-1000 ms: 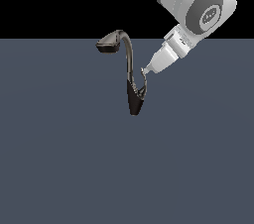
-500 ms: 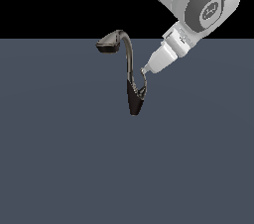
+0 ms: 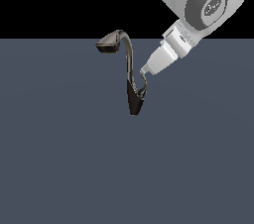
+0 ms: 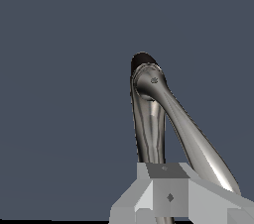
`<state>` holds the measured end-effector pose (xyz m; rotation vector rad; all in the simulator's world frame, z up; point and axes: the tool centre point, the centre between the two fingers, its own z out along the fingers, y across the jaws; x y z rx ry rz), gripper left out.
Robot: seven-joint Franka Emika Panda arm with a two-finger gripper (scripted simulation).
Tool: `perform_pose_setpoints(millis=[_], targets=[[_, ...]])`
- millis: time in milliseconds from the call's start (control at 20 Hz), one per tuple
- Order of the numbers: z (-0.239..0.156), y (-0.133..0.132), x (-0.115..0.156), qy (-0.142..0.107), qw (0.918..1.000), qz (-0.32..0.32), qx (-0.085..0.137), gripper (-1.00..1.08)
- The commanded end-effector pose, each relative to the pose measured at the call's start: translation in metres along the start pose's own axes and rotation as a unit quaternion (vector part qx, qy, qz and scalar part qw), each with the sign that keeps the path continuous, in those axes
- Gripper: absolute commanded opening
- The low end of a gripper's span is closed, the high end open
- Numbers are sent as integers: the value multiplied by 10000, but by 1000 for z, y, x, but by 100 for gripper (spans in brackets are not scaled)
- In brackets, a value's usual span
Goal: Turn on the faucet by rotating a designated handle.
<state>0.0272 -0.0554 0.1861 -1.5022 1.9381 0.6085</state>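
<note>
Faucet [image 3: 130, 77] stands on the grey worktop [image 3: 59, 158] near its far edge, about mid-width, spout head pointing to the exterior view's left. Handle [image 3: 143, 87], thin hook off the dark base, is hard to make out. Tool [image 3: 143, 73] tip touches or nearly touches it; fingers hidden, clenched or released: cannot tell.

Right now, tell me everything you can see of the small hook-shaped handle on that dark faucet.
The thin, curved grey metal handle is a short, glossy lever branching from the tapered black base of the dark gooseneck faucet, on the exterior view's right of the slim neck. It hooks upward, far shorter than the arched spout. The white robot arm's tool sits right at its upper tip, seemingly touching; whether the tool is open or shut cannot be told.
</note>
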Motion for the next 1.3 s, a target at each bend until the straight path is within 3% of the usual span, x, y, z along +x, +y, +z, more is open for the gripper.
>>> perform_pose_setpoints(millis=[0,600,700,1250], targets=[[0,8,3,-6,10000,9,-19,-100],[1,51,16,-28,10000,-12,-59,-100],[-2,42,7,-33,10000,-92,0,-100],[1,69,67,-31,10000,-15,-61,-100]])
